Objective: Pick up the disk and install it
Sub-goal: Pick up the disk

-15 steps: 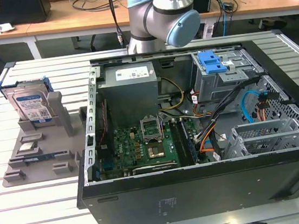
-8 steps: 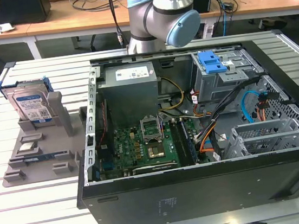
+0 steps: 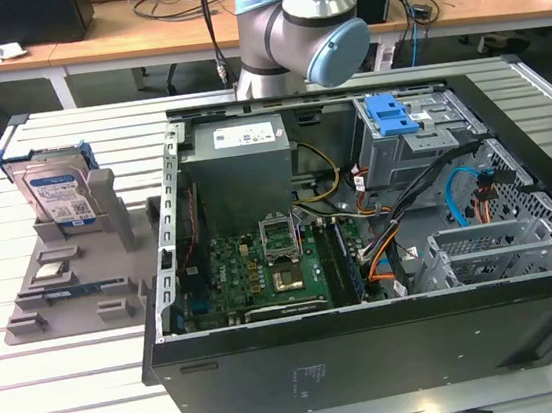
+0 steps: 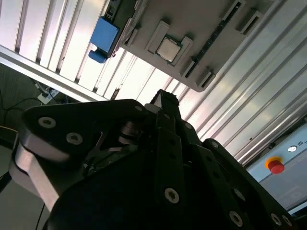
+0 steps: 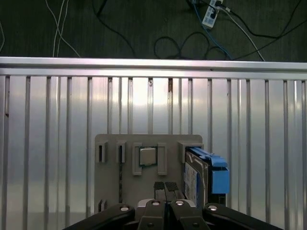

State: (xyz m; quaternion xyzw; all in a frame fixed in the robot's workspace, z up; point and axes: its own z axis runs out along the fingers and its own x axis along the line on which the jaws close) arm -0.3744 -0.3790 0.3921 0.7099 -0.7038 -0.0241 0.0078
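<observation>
The slatted metal table (image 3: 77, 392) carries everything, and I place it all from the grey holder (image 3: 64, 283) lying flat on it.

Just beside the holder, on the exterior view's right, sits the open computer case (image 3: 375, 355), lying on its side with its boards and cables showing. My arm (image 3: 299, 22) rises beyond the case in the exterior view. Inside the case, the grey power box (image 3: 241, 165) fills the corner nearest the holder's disk end. A small blue bracket (image 3: 391, 115) sits deeper in, further from the holder than the box.

The disk (image 3: 58, 193) stands upright on its edge in the slot at one end of the holder, with its blue frame around it and its label facing out. It also shows in both wrist views (image 5: 199, 175) (image 4: 103, 38), untouched.

A square silver chip (image 5: 147, 156) lies flat in a pocket of the holder, near the disk.

My pincer (image 5: 165, 187) hangs above the holder, well apart from it. In the first wrist view its tips line up between the chip's pocket and the disk. The two fingers (image 5: 159, 186) are pressed together with no gap, and they have hold of nothing.
</observation>
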